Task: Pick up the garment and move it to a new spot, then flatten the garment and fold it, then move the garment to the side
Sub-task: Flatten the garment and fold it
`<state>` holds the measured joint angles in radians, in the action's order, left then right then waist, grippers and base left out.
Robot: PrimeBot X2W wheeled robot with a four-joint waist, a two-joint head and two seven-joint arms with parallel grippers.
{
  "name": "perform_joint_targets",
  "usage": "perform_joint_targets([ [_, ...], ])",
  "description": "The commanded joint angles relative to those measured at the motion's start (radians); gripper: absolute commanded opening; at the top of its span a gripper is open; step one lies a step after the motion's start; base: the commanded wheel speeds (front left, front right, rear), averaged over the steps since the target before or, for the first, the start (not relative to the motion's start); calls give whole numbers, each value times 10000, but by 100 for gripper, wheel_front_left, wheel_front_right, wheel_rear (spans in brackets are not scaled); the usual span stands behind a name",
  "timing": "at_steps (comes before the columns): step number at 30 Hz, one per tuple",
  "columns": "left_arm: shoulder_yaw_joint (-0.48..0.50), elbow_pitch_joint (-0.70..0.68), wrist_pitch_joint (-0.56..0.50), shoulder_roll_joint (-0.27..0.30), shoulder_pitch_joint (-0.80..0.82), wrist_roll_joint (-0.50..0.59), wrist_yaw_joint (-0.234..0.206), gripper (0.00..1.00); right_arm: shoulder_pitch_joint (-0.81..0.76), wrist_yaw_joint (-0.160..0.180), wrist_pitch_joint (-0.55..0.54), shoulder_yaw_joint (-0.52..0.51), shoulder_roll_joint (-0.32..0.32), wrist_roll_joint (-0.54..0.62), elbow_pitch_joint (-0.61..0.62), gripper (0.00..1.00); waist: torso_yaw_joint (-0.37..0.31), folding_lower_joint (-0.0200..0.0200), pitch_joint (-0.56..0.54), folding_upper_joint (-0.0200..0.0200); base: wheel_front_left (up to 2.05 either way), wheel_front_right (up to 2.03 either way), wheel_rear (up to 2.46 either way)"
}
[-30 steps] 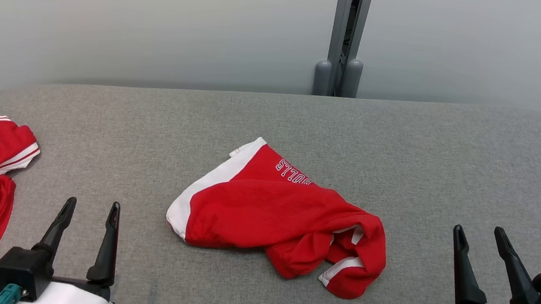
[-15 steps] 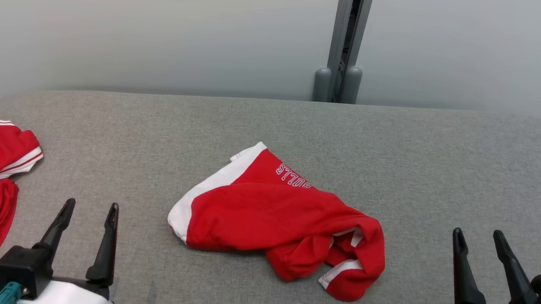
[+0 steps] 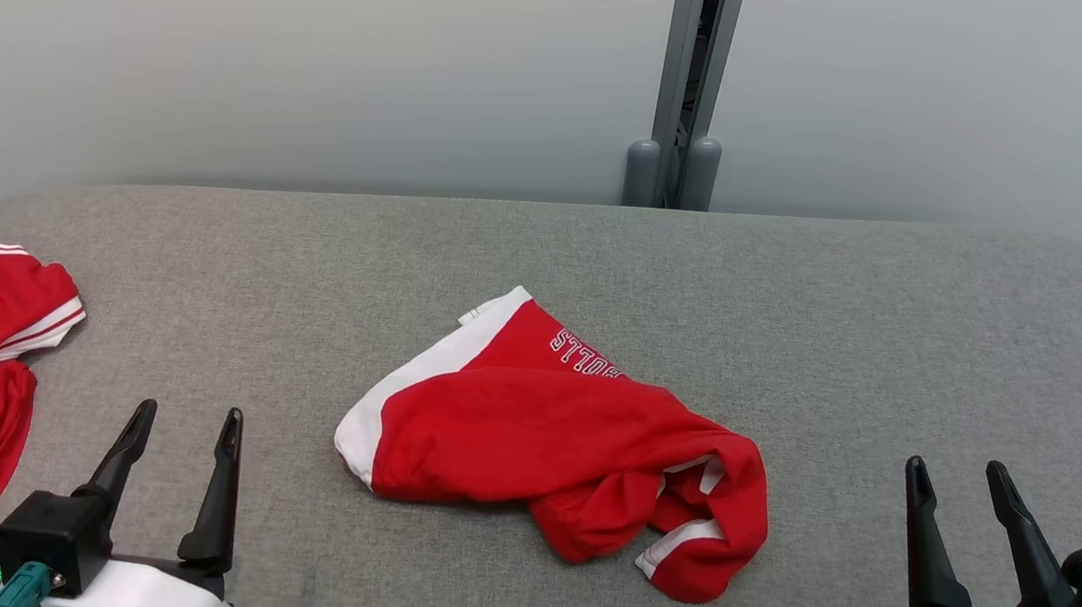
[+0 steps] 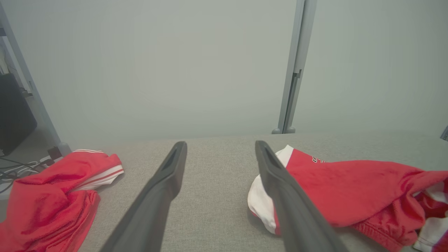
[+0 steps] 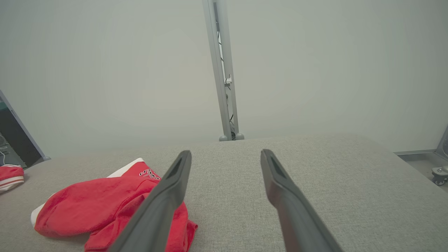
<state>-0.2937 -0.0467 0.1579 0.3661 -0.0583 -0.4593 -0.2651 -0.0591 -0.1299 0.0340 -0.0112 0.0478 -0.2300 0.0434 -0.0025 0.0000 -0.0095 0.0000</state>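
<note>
Only the camera has shifted; the garment point(image 3: 557, 436) lies untouched in the middle of the worktop point(image 3: 803, 301). The left gripper point(image 3: 191, 411) and right gripper point(image 3: 956, 468) hover with jaws spread at its near edge, so pickup hasn't begun.

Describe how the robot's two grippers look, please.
The left gripper and the right gripper each have two long black fingers that taper to a point, on a black base with a white rounded shell behind it. A teal connector sits beside the left base. Each finger has a narrow recess near its tip.
</note>
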Motion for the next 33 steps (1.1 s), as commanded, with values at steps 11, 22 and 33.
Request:
perform_joint_targets([
  [11,-160,81,-29,-51,305,-84,80,100,127,-15,58,25,58,-32,-93,100,-42,0,45,0,0,0,0],
  [22,-1072,256,-613,-431,928,-291,803,100,298,-15,50,172,58,-37,-22,100,-460,0,402,0,0,0,0],
  [33,-2749,1592,-2771,-1564,1565,-1562,2220,100,713,-15,315,629,55,-221,-259,100,-1499,0,1337,0,0,0,0],
])
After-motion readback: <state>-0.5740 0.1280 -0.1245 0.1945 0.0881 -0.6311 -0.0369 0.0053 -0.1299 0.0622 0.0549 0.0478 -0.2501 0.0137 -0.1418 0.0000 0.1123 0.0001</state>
